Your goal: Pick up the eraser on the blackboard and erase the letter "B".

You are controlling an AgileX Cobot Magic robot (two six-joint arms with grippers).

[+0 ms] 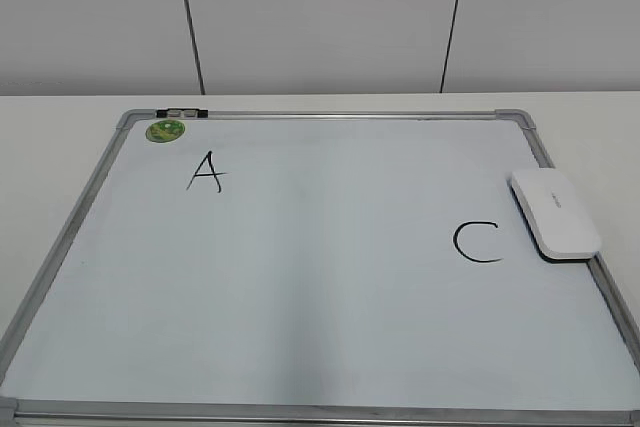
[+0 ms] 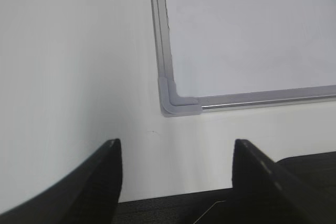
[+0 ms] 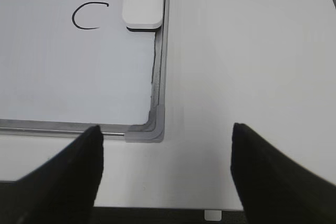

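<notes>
While both hands (image 2: 176, 182) (image 3: 165, 174) gape released, the smooth rounded eraser (image 1: 555, 213) lies on the metal-framed blackboard (image 1: 320, 414).

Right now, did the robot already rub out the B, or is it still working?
It looks done: the blackboard shows only the A and the C, with a blank middle and no B. The eraser lies flat at the right edge. Nothing is in hand: the left gripper and right gripper are open and empty. Nothing seems left.
</notes>
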